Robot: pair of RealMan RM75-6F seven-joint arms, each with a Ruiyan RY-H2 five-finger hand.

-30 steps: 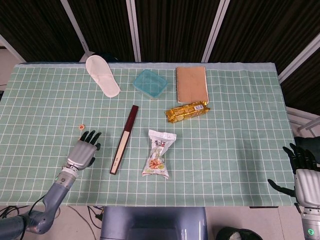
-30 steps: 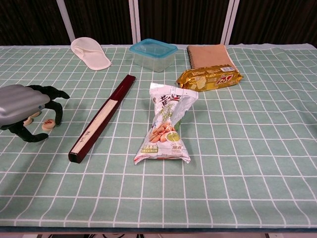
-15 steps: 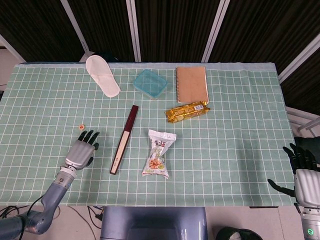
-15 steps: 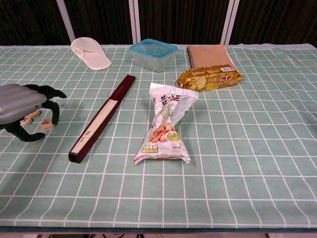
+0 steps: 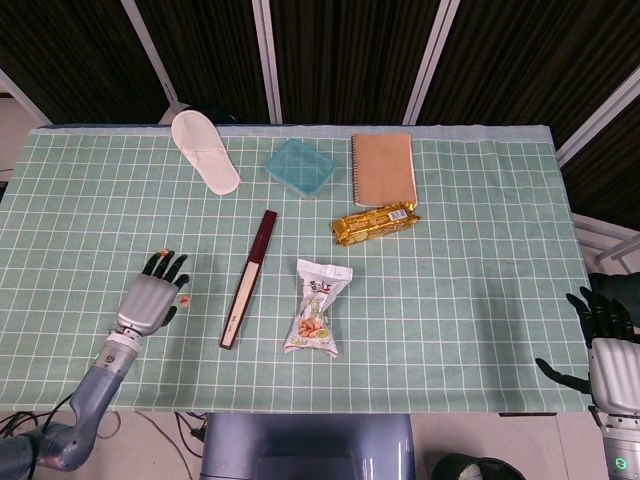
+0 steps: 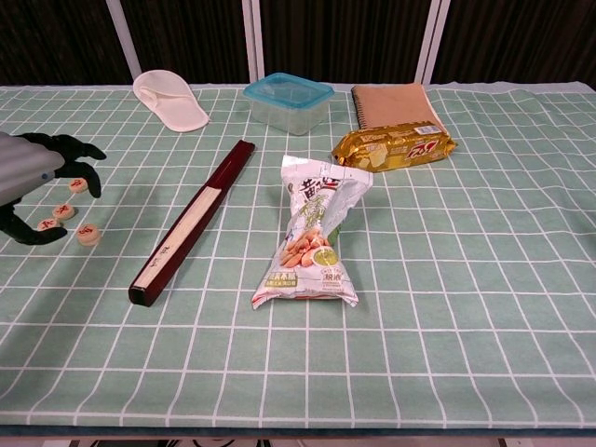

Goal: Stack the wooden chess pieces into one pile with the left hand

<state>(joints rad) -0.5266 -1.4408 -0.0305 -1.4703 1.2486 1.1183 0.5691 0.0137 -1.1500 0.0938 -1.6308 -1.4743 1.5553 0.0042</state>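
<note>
Small round wooden chess pieces (image 6: 88,235), near left: light, stiff, likely slippery discs. Pinch by rims. My left hand (image 6: 28,182) hovers spread, holding nothing.

The left hand (image 5: 148,297) hovers low over the table (image 5: 470,300) near its front left corner, palm down, its dark fingers (image 6: 70,149) spread and curved downward with nothing gripped between them; its grey forearm runs back past the table's front edge. The right hand (image 5: 605,338) sits off the table's right front corner, clear of the surface, fingers apart and pointing away from the robot, holding nothing, and only the head view shows it.
</note>
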